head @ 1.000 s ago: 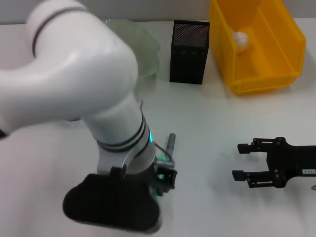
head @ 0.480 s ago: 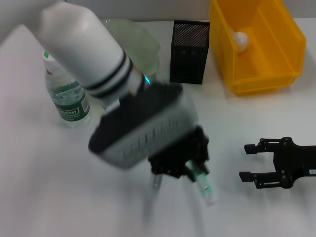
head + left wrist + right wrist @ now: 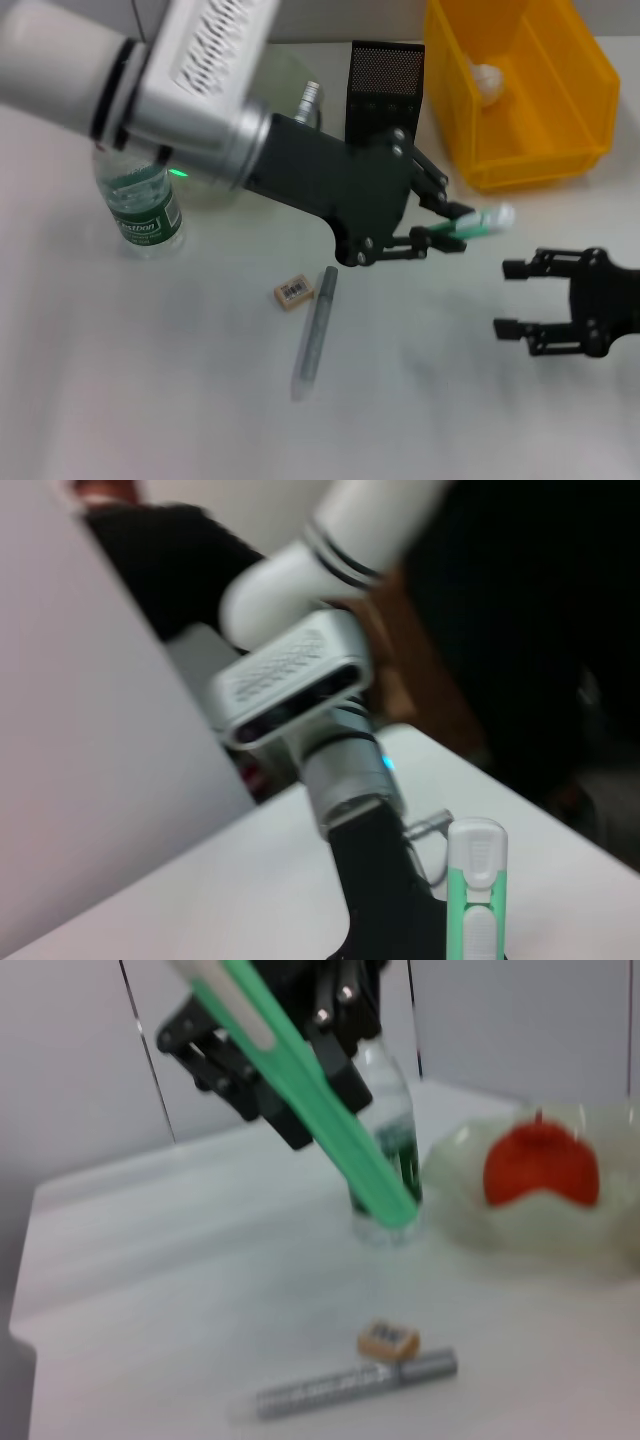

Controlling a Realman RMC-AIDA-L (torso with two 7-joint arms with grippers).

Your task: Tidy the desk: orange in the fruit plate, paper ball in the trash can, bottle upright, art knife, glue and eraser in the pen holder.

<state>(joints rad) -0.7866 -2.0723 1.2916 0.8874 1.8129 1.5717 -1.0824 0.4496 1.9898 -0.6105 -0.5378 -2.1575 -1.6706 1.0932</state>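
Knife [image 3: 470,224], a green-and-white stick, is being held off the counter [image 3: 150,380] at frame centre-right, lying nearly level with its white end toward the right. Left hand [image 3: 440,225] is gripping the stick, fingers closed on its green part; the left wrist view is showing the stick [image 3: 476,890] standing out from the hand.

A grey pen-shaped thing is lying flat on the counter at lower centre, below the hand. Eraser [image 3: 294,292] is lying just beside the grey thing's upper end, on its left. Holder [image 3: 384,105], black mesh, is standing at upper centre. Bottle [image 3: 140,205] is standing upright at left, partly behind the left arm.

Yellow bin [image 3: 520,90] is sitting at upper right with the paper ball [image 3: 487,80] inside. Orange [image 3: 540,1165] is showing in the glass plate [image 3: 530,1225] in the right wrist view.

Right hand [image 3: 515,298] is hovering at right edge, fingers apart, holding nothing.
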